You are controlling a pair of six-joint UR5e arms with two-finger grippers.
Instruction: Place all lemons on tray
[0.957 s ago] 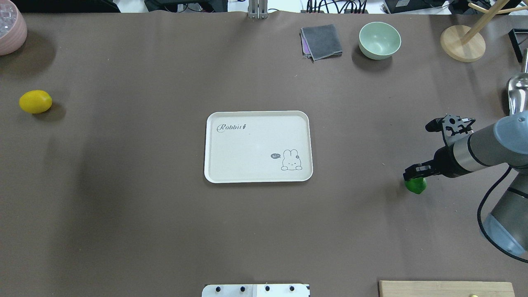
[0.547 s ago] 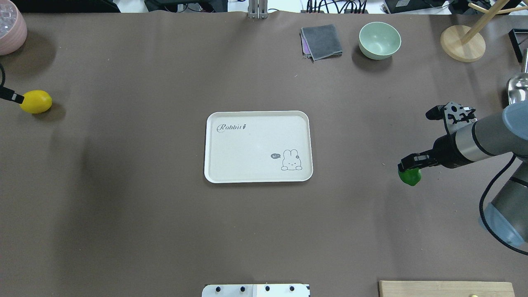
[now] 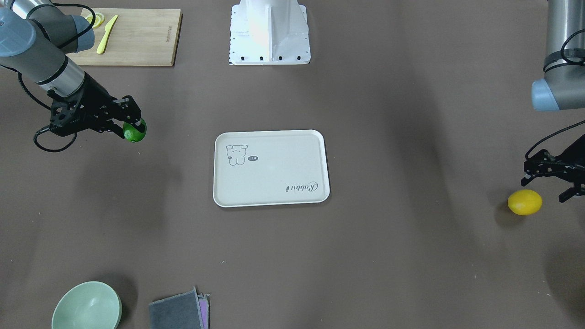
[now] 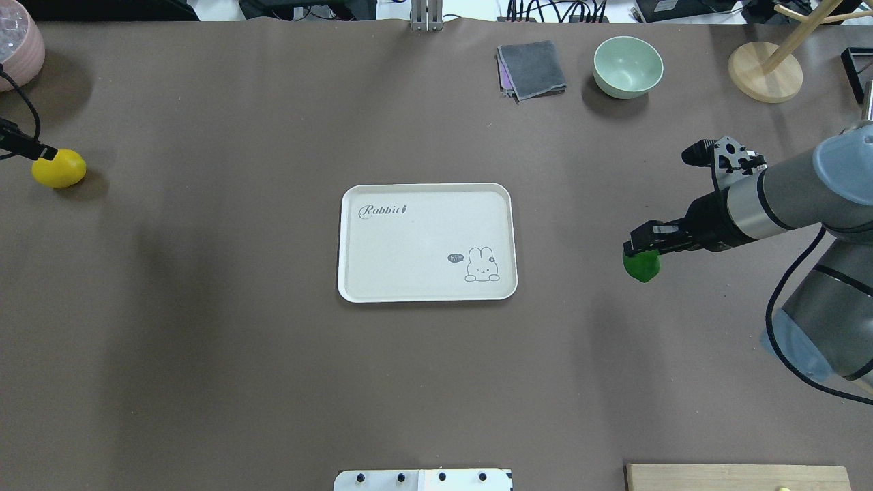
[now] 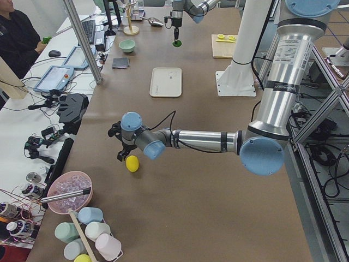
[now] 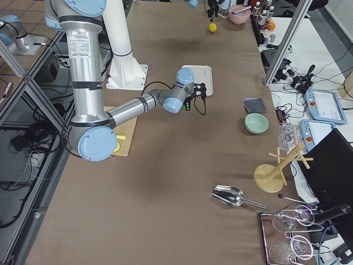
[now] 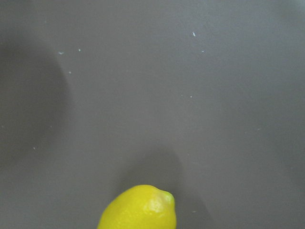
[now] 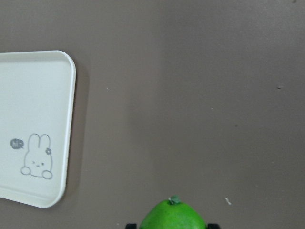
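The cream-white tray (image 4: 409, 245) with a rabbit drawing lies at the table's middle and is empty; it also shows in the front view (image 3: 274, 178) and the right wrist view (image 8: 33, 105). My right gripper (image 4: 642, 247) is shut on the green lemon (image 4: 642, 266) and holds it above the table, to the right of the tray; the green lemon also shows in the front view (image 3: 135, 131) and the right wrist view (image 8: 172, 217). The yellow lemon (image 4: 59, 168) lies on the table at the far left. My left gripper (image 3: 547, 186) is open, just beside and above the yellow lemon (image 3: 524, 202), apart from it.
A green bowl (image 4: 627, 66), a grey cloth (image 4: 533, 68) and a wooden stand (image 4: 764, 72) are along the far edge, right of the middle. A pink bowl (image 4: 17, 51) is at the far left. A wooden cutting board (image 3: 132, 36) with slices and a knife lies near my right base.
My right gripper lifted the green lemon and carried it left and forward, toward the tray. My left gripper came into view at the left edge, next to the yellow lemon.
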